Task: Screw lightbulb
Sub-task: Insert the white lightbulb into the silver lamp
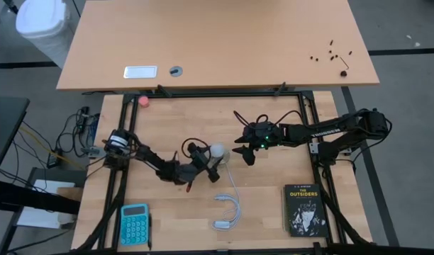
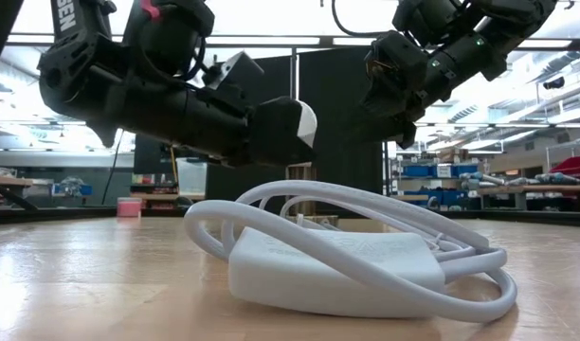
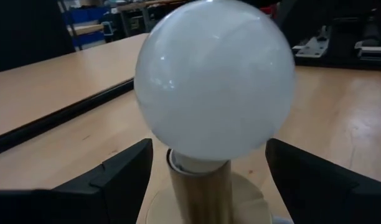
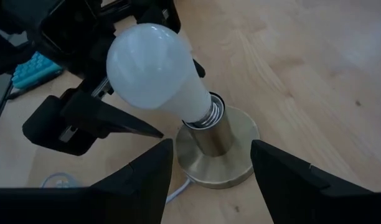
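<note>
The white lightbulb (image 4: 150,65) stands tilted with its screw base in a round brass socket (image 4: 215,149), which rests on the table by its flat disc. My left gripper (image 3: 209,146) comes in nearly level from the table's left and is open. Its fingers (image 3: 116,174) stand on either side of the bulb's lower part, and no touch shows. My right gripper (image 4: 210,148) hovers above and to the right of the socket (image 3: 200,186), slanting down. It is open, with nothing between its fingers. In the high view the bulb (image 1: 217,150) lies between the two grippers.
A white cord with its adapter (image 1: 227,212) lies coiled near the table's front, large in the low view (image 2: 347,256). A black book (image 1: 303,209) lies at the front right and a teal calculator (image 1: 134,223) at the front left. A pink tub (image 1: 142,101) sits at the far left.
</note>
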`<state>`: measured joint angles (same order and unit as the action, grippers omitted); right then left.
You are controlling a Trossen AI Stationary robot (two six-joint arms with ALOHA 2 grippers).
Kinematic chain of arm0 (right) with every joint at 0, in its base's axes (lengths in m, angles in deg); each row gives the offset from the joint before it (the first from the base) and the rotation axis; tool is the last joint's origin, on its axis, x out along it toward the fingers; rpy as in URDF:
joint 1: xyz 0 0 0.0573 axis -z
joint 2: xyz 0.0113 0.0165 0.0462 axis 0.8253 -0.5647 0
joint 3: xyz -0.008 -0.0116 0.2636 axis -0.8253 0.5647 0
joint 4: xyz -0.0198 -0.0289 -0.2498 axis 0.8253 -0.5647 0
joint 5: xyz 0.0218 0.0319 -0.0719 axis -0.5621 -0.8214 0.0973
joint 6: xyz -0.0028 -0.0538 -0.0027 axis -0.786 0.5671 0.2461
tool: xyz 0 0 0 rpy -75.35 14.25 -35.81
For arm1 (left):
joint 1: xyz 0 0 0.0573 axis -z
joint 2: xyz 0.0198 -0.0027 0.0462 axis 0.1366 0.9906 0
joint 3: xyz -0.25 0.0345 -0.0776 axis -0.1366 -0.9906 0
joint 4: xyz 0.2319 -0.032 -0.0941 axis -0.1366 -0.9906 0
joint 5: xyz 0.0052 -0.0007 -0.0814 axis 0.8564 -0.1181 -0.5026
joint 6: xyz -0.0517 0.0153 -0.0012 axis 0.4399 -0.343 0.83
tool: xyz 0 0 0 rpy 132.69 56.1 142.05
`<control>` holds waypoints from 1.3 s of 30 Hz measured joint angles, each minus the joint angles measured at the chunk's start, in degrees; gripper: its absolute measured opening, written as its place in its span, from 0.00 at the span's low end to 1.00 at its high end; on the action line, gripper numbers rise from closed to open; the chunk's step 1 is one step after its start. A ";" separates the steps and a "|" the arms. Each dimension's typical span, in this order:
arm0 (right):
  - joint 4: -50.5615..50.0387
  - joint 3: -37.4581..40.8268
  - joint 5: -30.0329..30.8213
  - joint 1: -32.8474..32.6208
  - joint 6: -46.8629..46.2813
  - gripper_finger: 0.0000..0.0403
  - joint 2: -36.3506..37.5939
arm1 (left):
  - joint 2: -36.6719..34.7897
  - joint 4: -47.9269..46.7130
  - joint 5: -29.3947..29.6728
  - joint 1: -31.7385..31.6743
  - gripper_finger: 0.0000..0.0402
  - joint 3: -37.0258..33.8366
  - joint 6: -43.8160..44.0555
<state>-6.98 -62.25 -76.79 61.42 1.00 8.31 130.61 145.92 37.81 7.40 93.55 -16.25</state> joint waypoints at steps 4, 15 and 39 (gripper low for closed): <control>-0.03 0.00 0.00 0.00 1.20 0.56 0.00 | 0.00 -1.27 2.46 1.41 0.79 0.00 2.09; -4.05 3.42 5.86 0.04 1.64 0.56 4.57 | 0.00 -14.09 6.33 2.85 0.79 0.00 17.24; 24.03 28.87 10.04 -4.20 -4.48 0.57 18.75 | 0.02 -12.50 -5.34 0.74 0.71 -3.02 14.96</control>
<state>17.04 -33.38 -66.75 57.22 -3.48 27.06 130.63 133.42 32.47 8.14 90.52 -1.29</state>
